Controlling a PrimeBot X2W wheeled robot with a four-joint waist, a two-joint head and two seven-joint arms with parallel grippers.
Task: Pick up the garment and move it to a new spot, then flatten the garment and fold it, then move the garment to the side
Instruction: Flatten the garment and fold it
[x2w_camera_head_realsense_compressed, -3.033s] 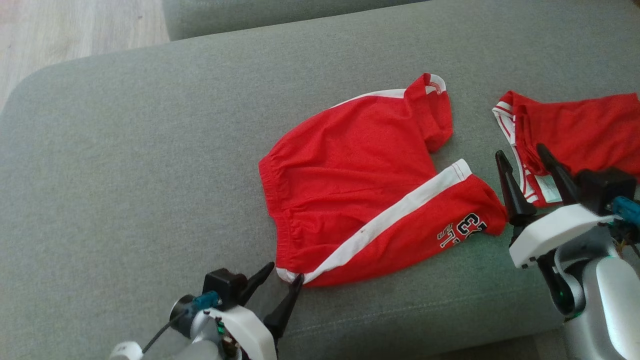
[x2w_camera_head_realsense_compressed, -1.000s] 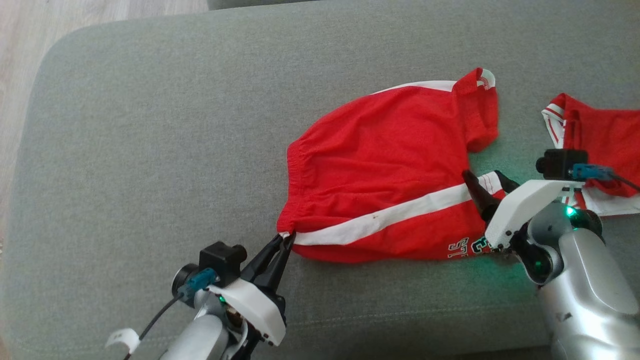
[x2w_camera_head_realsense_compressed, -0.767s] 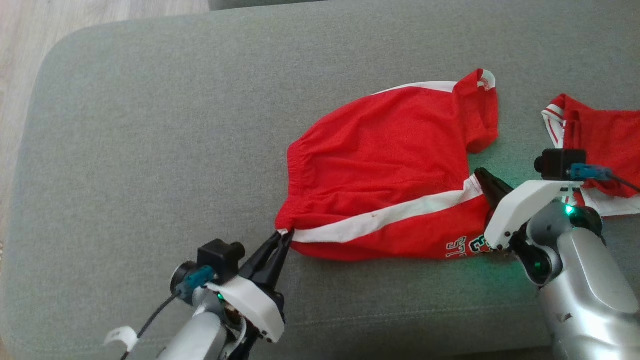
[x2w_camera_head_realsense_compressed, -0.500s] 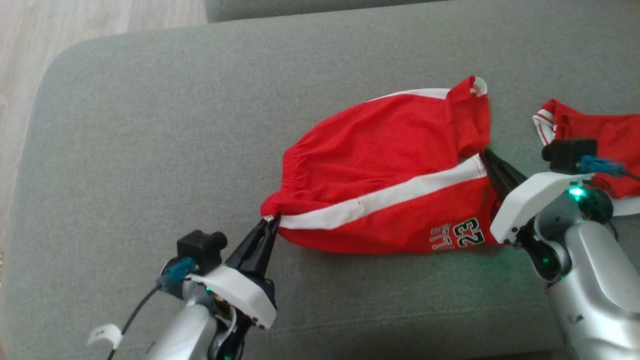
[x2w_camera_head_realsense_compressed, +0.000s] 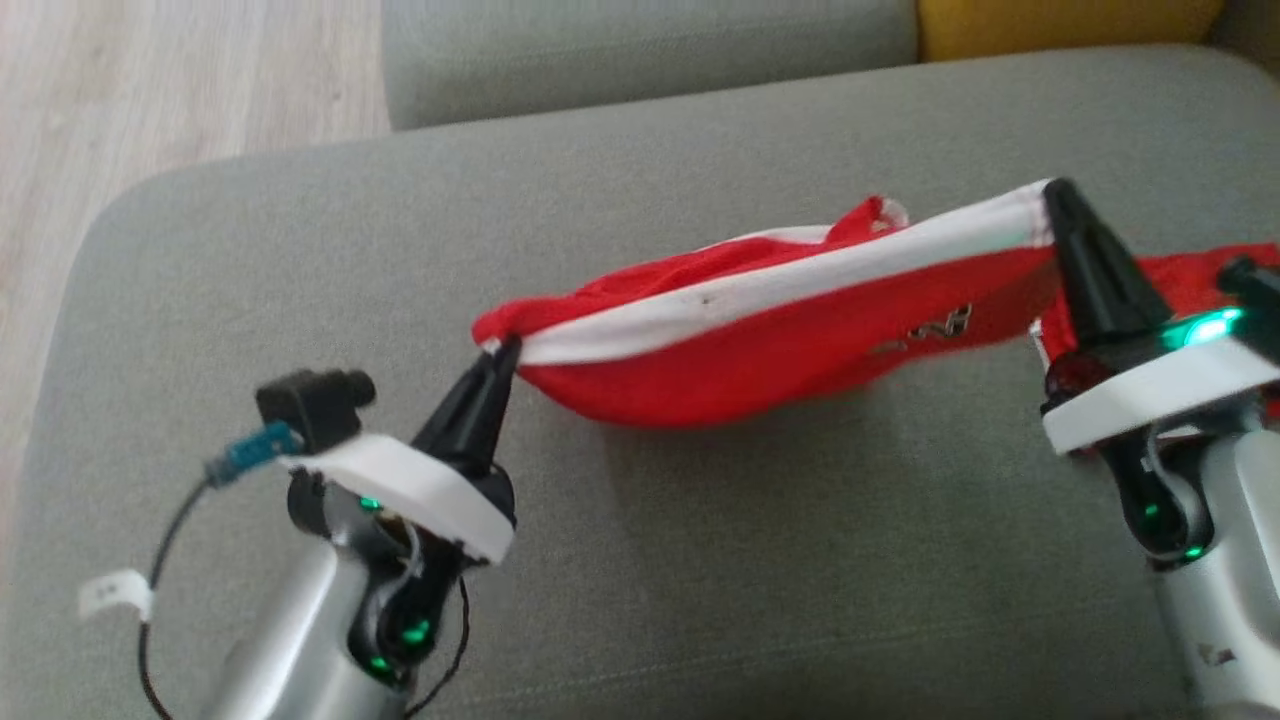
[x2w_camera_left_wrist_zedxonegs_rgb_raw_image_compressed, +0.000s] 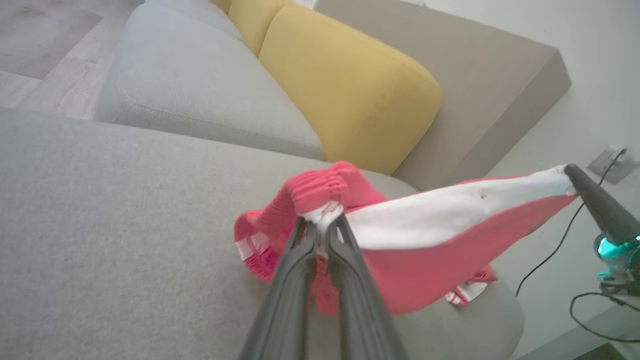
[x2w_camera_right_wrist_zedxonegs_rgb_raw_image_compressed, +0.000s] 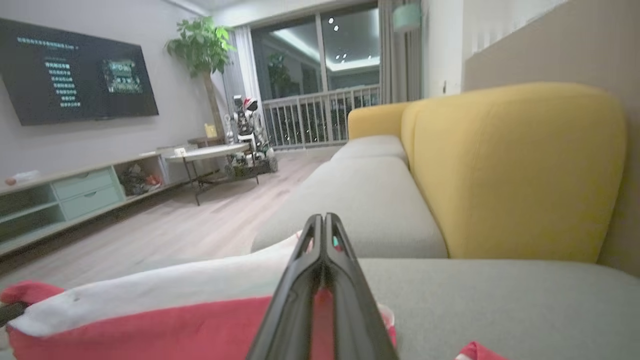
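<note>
The red fabric shorts with a white side stripe (x2w_camera_head_realsense_compressed: 760, 350) are held stretched between both grippers above the grey fabric sofa seat cushion (x2w_camera_head_realsense_compressed: 250, 300), over its right half. The gathered waistband corner is pinched by the left gripper (x2w_camera_head_realsense_compressed: 503, 348), its two dark fingers closed tight on the cloth. The far end of the white stripe is clamped by the right gripper (x2w_camera_head_realsense_compressed: 1052, 192), its fingers pressed together. The middle of the shorts sags toward the cushion; whether it touches cannot be told. A second red garment (x2w_camera_head_realsense_compressed: 1190, 268) lies behind the right gripper at the cushion's right edge. A yellow rounded back cushion (x2w_camera_left_wrist_zedxonegs_rgb_raw_image_compressed: 350, 90) is seen past the far edge.
</note>
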